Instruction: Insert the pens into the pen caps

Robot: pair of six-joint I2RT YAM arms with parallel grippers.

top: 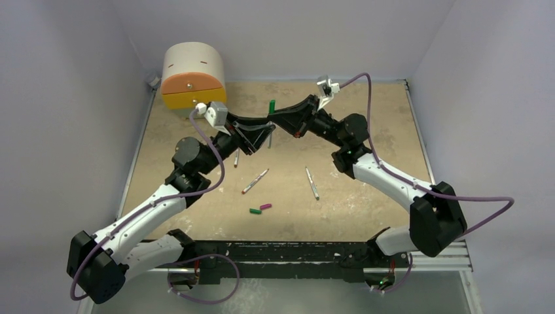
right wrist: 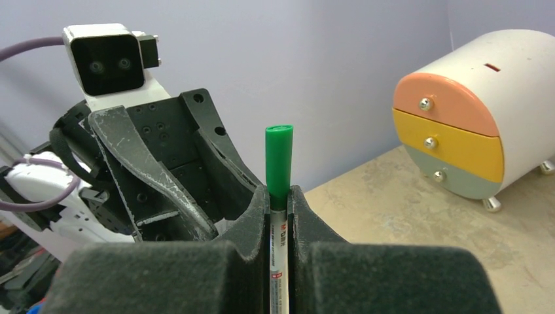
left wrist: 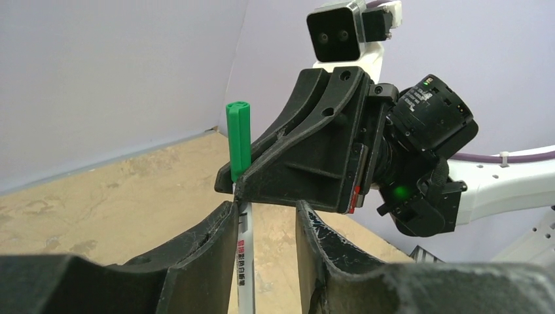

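Note:
My right gripper (right wrist: 279,194) is shut on a white-grey pen (right wrist: 278,255) held upright, with a green cap (right wrist: 279,163) on its top end. In the top view the two grippers meet at the back middle of the table, the right gripper (top: 280,122) beside the left gripper (top: 260,133), with the green cap (top: 272,106) sticking out above them. My left gripper (left wrist: 265,210) is open around the same pen (left wrist: 245,261): the pen lies against its left finger and a gap shows to its right finger. The green cap (left wrist: 238,137) shows above it.
Two pens (top: 255,181) (top: 312,182) lie on the mid table, and a third (top: 237,159) is partly under the left arm. A loose green cap (top: 255,211) and a magenta cap (top: 266,207) lie near the front. A drawer unit (top: 193,75) stands at the back left.

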